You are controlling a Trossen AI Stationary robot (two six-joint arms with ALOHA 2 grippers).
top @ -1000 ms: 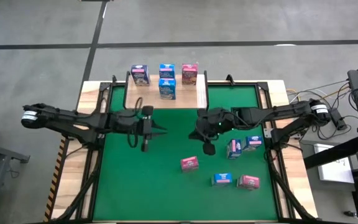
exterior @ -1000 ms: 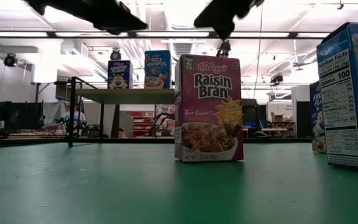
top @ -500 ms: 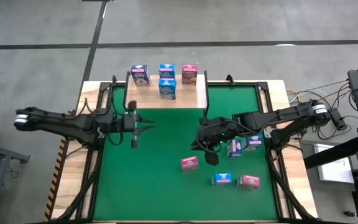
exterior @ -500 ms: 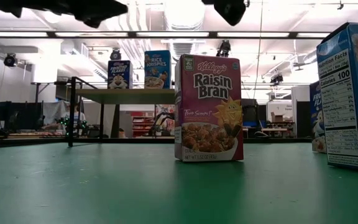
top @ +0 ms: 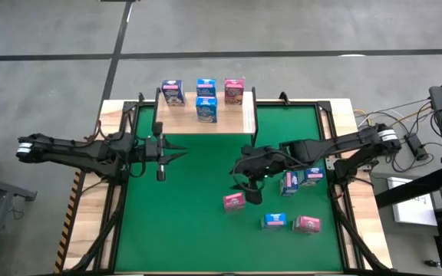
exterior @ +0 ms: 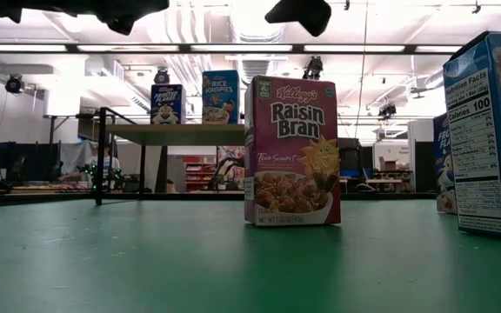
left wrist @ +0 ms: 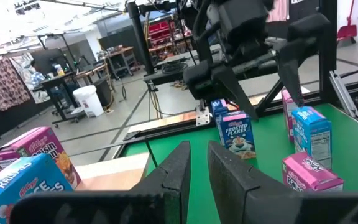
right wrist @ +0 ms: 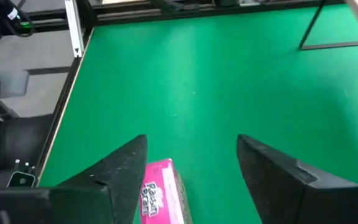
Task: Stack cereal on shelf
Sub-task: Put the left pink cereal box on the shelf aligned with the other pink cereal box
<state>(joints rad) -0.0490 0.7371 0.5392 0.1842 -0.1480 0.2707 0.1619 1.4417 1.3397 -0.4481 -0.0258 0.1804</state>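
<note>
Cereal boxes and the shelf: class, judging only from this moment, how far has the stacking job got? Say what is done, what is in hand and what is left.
Done: four cereal boxes stand on the shelf.
In hand: nothing is gripped. The right gripper, open, hovers above the pink Raisin Bran box on the green mat. The left gripper waits, empty.
Left: that box plus four others on the mat.

Right end effector [top: 240,184] now spread over pink box [top: 234,202]; left arm withdrawn.

Four cereal boxes [top: 206,98] on the shelf [top: 236,121]; five on the mat [top: 190,215]
</note>
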